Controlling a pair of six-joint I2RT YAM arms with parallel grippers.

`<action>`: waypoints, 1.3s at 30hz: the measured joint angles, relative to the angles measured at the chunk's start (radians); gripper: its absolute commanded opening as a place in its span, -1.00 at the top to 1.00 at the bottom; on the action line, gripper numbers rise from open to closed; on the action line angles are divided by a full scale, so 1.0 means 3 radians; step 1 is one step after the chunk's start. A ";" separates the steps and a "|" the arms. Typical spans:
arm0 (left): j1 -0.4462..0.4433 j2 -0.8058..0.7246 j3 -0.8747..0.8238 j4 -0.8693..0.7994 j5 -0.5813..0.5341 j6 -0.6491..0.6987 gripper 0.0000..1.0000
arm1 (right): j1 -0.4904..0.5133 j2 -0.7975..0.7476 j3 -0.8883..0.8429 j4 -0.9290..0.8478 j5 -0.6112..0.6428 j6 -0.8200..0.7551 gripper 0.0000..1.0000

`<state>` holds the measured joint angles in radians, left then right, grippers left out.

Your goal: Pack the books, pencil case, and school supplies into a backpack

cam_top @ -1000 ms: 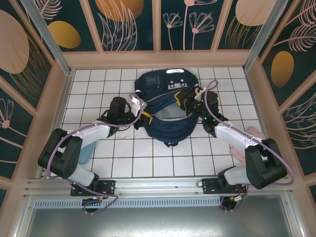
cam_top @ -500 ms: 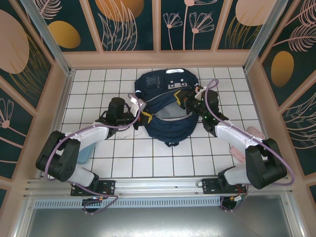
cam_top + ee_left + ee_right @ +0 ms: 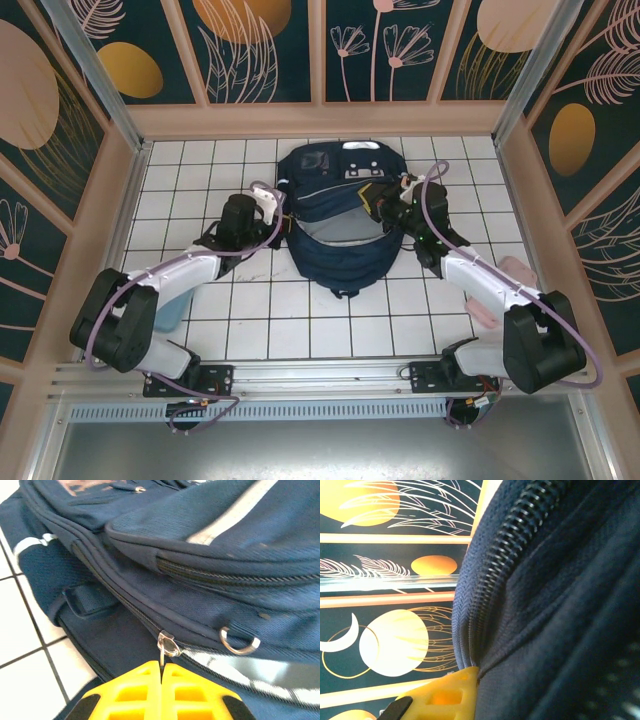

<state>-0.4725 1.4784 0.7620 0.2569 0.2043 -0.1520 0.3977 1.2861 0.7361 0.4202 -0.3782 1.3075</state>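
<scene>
Left pincer (image 3: pixel 161 667) clamped tight, right pincer (image 3: pixel 388 207) clamped

No legible text, brand or number anywhere. Backpack (image 3: pixel 338 215): grey patches (image 3: pixel 358 172) at its 12 o'clock end carry small dark marks, too small to read. Left wrist view: pinkish print (image 3: pixel 82 485) on the fabric at 11 o'clock, blurred, unreadable

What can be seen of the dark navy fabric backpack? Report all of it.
The dark navy fabric backpack lies flat on the white tiled table, between both arms. It looks like woven cloth, with a pale stripe, black zip teeth, a metal D-ring and a grey band across its middle. The left end effector is shut on a silver zip pull at its side; the right end effector pinches its fabric edge beside a zipper.
</scene>
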 measured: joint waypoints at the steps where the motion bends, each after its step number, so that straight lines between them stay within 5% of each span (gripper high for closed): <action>1: 0.0000 0.0043 0.0041 -0.0005 -0.0043 -0.0015 1.00 | -0.0015 0.0000 -0.0001 0.0000 -0.0023 -0.0003 0.86; 16: 0.0187 0.0305 0.0309 -0.0127 -0.0594 -0.0514 1.00 | -0.0078 0.0856 0.0779 -0.0103 -0.0581 -0.0629 0.74; 23: 0.0243 -0.0116 0.0042 -0.0291 -0.1021 -0.0651 1.00 | -0.0061 0.0914 0.0835 -0.0423 -0.0637 -0.0941 -0.28; 25: 0.0289 -0.0226 -0.0036 -0.0354 -0.1118 -0.0693 0.80 | -0.0061 0.0891 0.0827 -0.0613 -0.0580 -0.1011 -0.35; 28: 0.0310 -0.0352 -0.0151 -0.0467 -0.1177 -0.0763 0.22 | -0.0062 0.0704 0.0713 -0.1001 -0.0379 -0.1143 -0.38; 33: 0.0310 -0.0459 -0.0184 -0.0693 -0.1233 -0.0879 -0.47 | -0.0070 0.0150 0.0619 -0.1893 0.0309 -0.1411 -0.40; 39: 0.0310 -0.0605 -0.0139 -0.0835 -0.1324 -0.0991 -0.92 | -0.0285 -0.0247 0.0605 -0.2763 0.1427 -0.1554 -0.46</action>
<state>-0.3794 1.2968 0.7204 0.0063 -0.1928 -0.4492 0.3122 1.2121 0.9176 -0.4088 0.0498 0.8413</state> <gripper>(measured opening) 0.927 0.715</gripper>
